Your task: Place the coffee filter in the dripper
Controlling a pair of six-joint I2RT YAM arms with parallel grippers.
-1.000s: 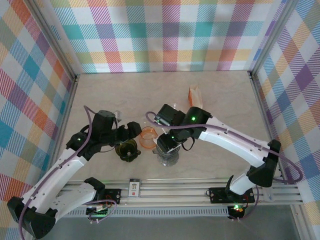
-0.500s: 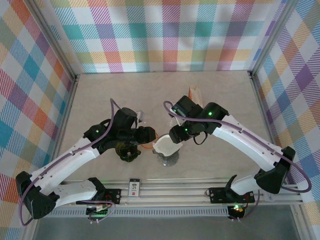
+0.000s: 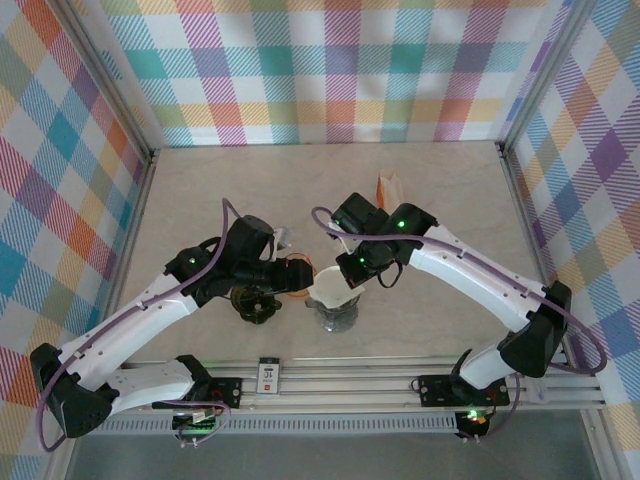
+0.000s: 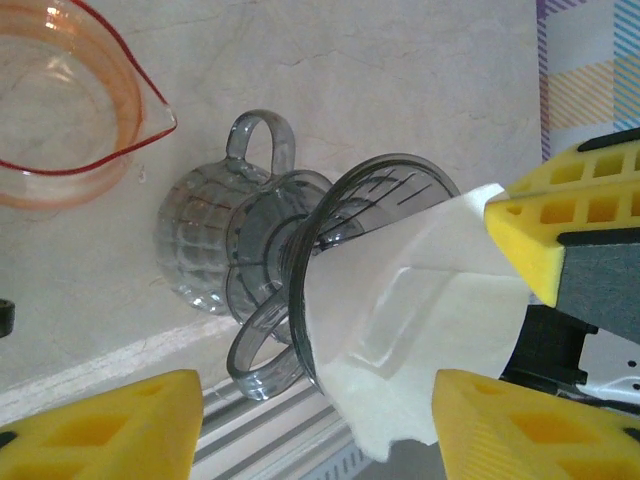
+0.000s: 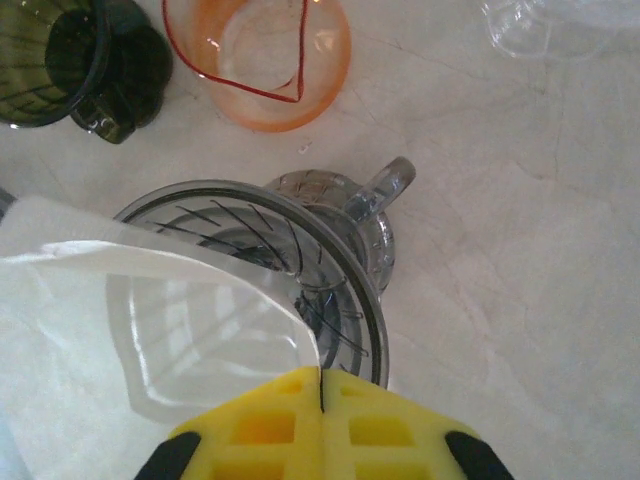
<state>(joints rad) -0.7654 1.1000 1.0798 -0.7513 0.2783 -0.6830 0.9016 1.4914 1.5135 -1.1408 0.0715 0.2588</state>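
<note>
The coffee filter (image 5: 150, 330) lay half in the clear dripper (image 5: 335, 290), a white paper cone tilted across one side of its rim rather than seated against the ribs. We could not see where its tip sat.

Beneath everything ran the pale marbled surface (image 3: 450, 200). On it, near the front edge, stood a ribbed glass mug (image 4: 195, 245), and the clear dripper rested on top of that mug. Just beside it were an orange-tinted pouring cup (image 5: 255, 60) and, a little farther off, a dark green dripper (image 5: 60, 50).

The right jaws were closed flat, with their yellow pads (image 5: 260, 425) pressed together on the filter's rim, so that arm carried the paper. The left jaws stood wide, their pads (image 4: 100, 430) well apart on either side of the filter's lower edge in the left wrist view. Whether either pad touched the paper we could not tell.

We judged the filter to be almost weightless, thin and limp. It would bend, crease or fold shut under slight pressure, and might slide out of the cone if released while tilted. The sensible hold was the one at the rim, a small pinch of the paper's edge that left the mouth free to open. The dripper on its mug looked top-heavy and breakable, so we thought any downward press should be gentle and centred.
</note>
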